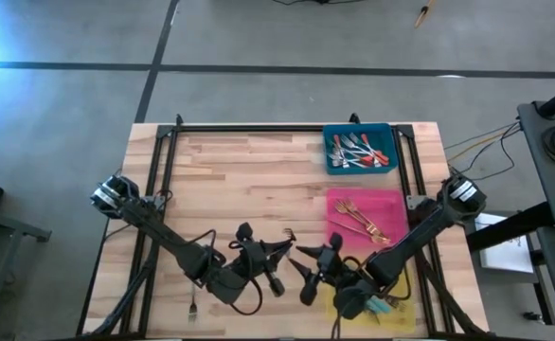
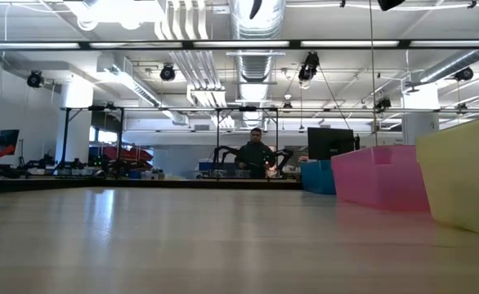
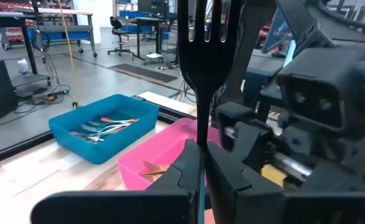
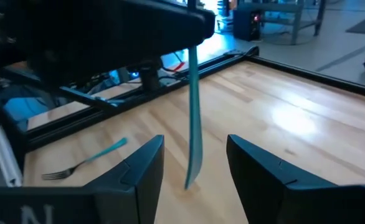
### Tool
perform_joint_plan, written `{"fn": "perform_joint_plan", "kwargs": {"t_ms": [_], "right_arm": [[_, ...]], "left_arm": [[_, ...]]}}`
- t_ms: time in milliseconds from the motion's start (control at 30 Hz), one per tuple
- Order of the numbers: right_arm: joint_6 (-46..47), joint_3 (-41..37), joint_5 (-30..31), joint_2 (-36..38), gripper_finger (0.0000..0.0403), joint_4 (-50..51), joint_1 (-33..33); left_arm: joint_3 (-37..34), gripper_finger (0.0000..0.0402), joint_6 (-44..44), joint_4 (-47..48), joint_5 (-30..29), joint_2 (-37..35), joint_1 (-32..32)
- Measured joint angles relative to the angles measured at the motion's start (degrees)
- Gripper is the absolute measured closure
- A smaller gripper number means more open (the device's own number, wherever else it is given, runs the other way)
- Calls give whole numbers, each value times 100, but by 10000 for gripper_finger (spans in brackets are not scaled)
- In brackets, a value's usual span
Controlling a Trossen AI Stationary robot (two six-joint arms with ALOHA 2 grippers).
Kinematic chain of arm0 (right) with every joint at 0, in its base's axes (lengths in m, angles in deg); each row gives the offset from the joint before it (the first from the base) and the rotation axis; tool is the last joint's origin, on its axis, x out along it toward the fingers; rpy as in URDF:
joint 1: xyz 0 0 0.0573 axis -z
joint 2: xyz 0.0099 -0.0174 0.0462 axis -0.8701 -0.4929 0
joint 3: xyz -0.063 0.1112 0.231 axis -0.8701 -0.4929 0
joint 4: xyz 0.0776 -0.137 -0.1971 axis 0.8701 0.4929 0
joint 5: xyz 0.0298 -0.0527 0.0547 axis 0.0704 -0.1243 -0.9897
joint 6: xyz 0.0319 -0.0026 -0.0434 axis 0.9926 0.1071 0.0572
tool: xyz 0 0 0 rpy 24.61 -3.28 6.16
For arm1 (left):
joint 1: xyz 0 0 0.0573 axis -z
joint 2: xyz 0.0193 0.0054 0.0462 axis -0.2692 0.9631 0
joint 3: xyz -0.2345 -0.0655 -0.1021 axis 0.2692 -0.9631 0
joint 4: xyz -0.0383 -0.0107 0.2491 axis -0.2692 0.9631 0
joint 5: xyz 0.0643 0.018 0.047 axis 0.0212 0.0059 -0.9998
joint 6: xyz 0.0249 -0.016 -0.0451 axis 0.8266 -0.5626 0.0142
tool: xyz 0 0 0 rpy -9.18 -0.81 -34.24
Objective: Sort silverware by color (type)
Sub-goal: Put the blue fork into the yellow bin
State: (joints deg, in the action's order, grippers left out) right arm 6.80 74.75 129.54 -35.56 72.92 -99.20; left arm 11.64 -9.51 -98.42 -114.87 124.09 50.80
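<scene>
Teal marks the handle of the fork, which hangs upright above the table between the two arms, tines up, pinched at mid-shaft by the left end effector, whose fingers are clamped tight on it. Its free lower end dangles between the fingers of the right end effector, which stand wide on either side and touch nothing — this looks like a hand-over. To do it well, the right fingers should centre on the handle and close squarely on its flat faces, low enough to stay clear of the left fingers; the left should let go only once that hold is firm, since the slim, smooth handle could twist or slip. Afterwards the likely destination is the yellow tray by the right arm, as the pink tray holds gold forks and the blue tray red-handled ones. A second fork lies on the table near the left arm — unsorted.
</scene>
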Motion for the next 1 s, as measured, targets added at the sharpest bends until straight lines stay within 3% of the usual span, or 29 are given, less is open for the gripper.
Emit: {"fn": "perform_joint_plan", "kwargs": {"t_ms": [333,533,667,833,1000], "right_arm": [[-251,11,-4,6,241,15,303],[-399,11,-13,11,259,12,483],[-532,11,-13,13,291,12,543],[-721,11,-64,44,378,45,542],[-836,11,-330,131,394,56,547]], "left_arm": [[-1,401,293,-455,13,-2,-20],[-1,401,323,-562,439,-2,-76],[-1,401,557,-621,442,-2,-114],[-1,401,732,-609,422,-2,-174],[-1,401,880,-605,289,-2,-228]]}}
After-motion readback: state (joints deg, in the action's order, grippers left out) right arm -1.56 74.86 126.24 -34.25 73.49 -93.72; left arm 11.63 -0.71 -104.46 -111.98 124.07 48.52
